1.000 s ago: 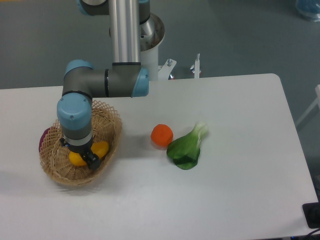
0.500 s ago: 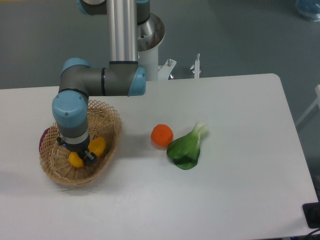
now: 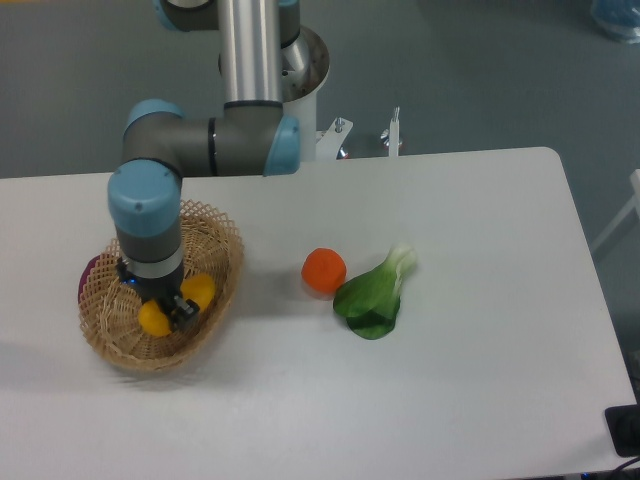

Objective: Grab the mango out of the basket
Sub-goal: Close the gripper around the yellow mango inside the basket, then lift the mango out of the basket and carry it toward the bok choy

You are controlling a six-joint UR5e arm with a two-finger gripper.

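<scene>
Basket [image 3: 222, 240] surrounds gripper [image 3: 172, 310], which straddles the mango [image 3: 199, 291] lying inside, directly below it; whether the grip has closed can't be told. Best lift straight up, clear of the rim. Orange [image 3: 324, 270], greens [image 3: 372, 296] sit well right.

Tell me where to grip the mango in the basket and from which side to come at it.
Grip the mango across its narrow middle, coming straight down from above. It lies flat and elongated in the basket, whose raised rim blocks a sideways approach, and its short width suits the jaws better than its length. The gripper is already over its middle, with yellow showing on both sides.
</scene>
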